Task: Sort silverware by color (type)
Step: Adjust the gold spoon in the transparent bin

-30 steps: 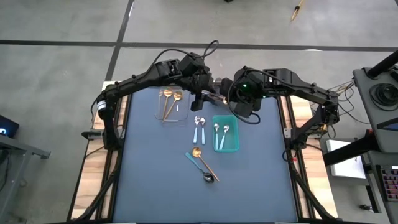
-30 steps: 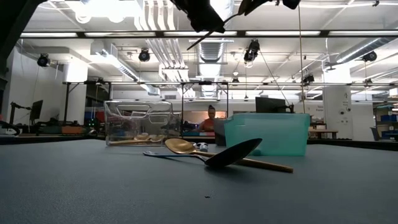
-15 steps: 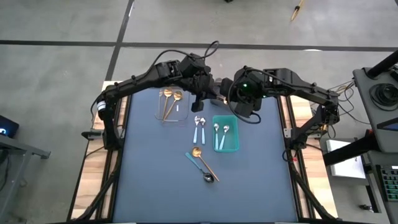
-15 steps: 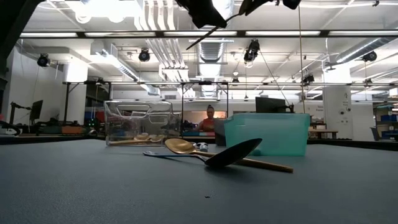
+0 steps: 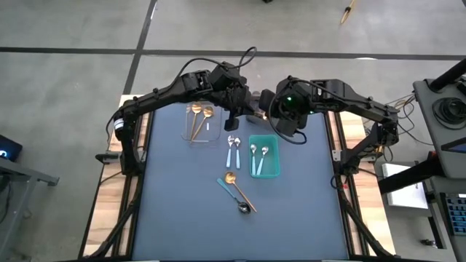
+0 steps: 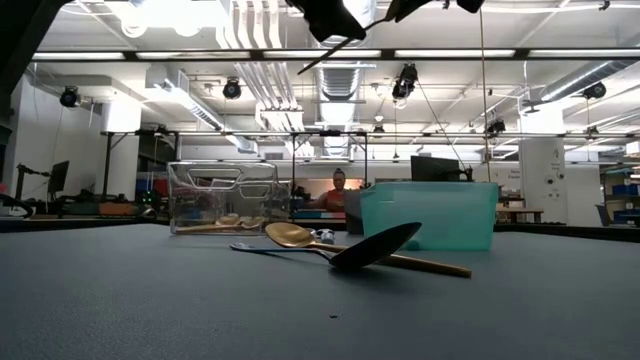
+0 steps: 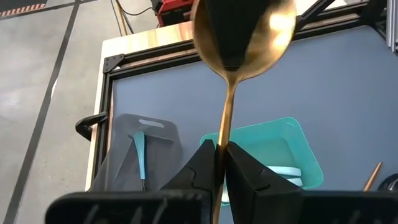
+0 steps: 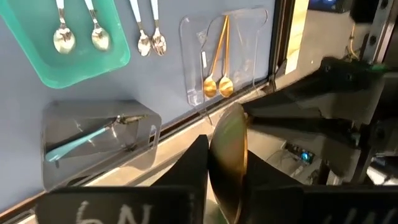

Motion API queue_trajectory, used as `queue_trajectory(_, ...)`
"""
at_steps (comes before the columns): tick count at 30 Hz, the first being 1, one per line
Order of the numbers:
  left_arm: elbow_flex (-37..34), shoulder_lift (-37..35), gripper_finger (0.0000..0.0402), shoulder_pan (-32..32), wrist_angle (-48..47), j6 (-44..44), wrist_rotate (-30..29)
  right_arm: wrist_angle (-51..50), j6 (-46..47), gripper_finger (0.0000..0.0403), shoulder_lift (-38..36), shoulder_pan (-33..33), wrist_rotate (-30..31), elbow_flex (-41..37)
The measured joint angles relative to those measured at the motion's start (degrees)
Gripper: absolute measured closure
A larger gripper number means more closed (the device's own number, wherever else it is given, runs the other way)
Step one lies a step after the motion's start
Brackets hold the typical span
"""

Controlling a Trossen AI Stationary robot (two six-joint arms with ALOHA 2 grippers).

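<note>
The left pincer [image 7: 221, 163] is closed on the thin handle of a gold spoon [image 7: 239, 37], raised above the far middle of the counter [image 5: 182, 204]; the spoon's bowl points away from the wrist, and the right pincer [image 8: 227, 140] pinches that same bowl from the other side, its dark fingers clamped flat against the gold metal, so both arms hold one spoon between them. In the high view the two pincers meet over the grey bin, though the spoon itself is too small there to make out. Below them, toward the left arm's side, a clear bin [image 5: 202, 122] holds two more gold spoons [image 5: 198, 116] lying side by side. Beside it, near the right arm, a grey bin [image 8: 99, 140] contains one teal-handled spoon [image 8: 84, 138]. Nearer the front stands a teal bin [image 5: 263, 157] with two silver spoons with light-blue handles [image 5: 258, 156] in it, and two more blue-handled spoons [image 5: 233, 149] lie on the bare counter just beside that bin, between it and the clear one. Closer to the front edge, well apart from the bins, another gold spoon [image 5: 238, 186] and a dark spoon with a teal handle [image 5: 234, 197] lie crossed over each other. In the low view a person [image 6: 336, 190] sits far off in the room behind.
</note>
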Motion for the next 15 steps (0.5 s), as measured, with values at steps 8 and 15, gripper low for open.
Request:
queue_trajectory(8, 0.21, -0.08, 0.0401, 0.04, 1.45, -1.09, -0.02, 0.62, 3.23, 0.0321, 0.14, 0.04, -0.74, -0.02)
queue_trajectory(15, 0.22, -0.28, 0.0401, 0.36, 0.49, -0.85, 0.00, 1.04, 3.23, 0.0297, 0.19, 0.04, -0.53, -0.04)
